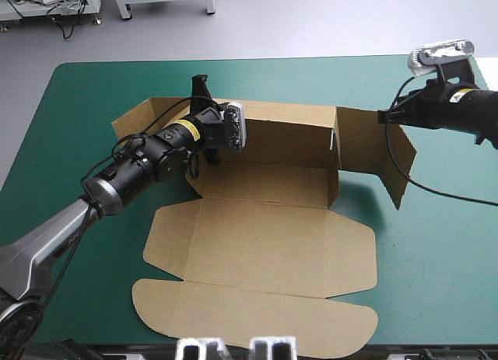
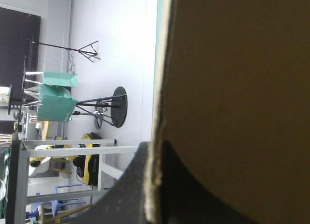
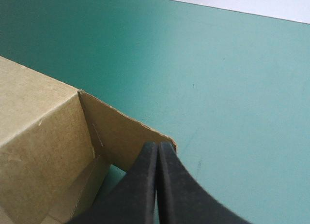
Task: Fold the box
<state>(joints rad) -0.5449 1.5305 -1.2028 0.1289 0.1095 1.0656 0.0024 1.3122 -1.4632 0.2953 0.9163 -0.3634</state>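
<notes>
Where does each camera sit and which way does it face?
High view: above and behind the robot, forward and down at the table and box; left arm, right arm show.
Left wrist view: above that wrist, quarter-turned, along the box's raised wall edge; left gripper shut on it.
Right wrist view: above that wrist, down at the box's right flap; right gripper shut on nothing by its corner.
Shared: high and right wrist show that flap.

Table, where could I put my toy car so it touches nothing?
Bare teal-green table cover lies right of the brown cardboard box, toward the near right corner, and in a strip between its back wall and the far edge. The middle is crowded: the black-fingered left gripper pinches the box's wall and the right gripper is shut on nothing by its flap.
</notes>
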